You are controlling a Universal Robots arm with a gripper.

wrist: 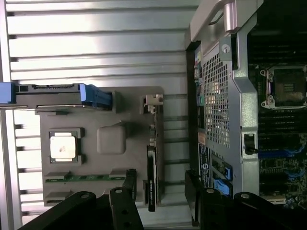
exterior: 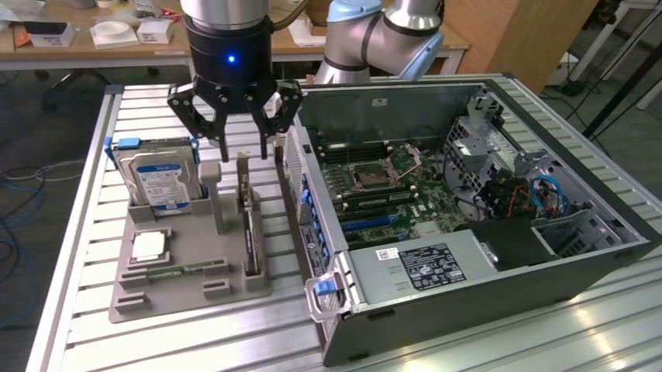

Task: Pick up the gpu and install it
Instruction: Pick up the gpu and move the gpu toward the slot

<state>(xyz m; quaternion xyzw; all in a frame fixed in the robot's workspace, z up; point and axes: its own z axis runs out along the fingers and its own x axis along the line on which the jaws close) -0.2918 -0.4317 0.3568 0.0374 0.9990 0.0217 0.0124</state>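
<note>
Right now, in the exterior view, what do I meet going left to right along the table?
hard drive → gpu → computer case

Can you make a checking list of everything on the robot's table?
Surface: slatted metal table, gray parts holder on it.
Job's things: gpu stands on edge in the holder; open computer case beside it.
Clutter: hard drive, processor chip, memory stick in the holder.
Grippers: gripper over the gpu, jaws open, holding nothing.
Cables: blue cables inside the case; loose cables on the floor.
Surroundings: bench with white boxes behind.
</note>
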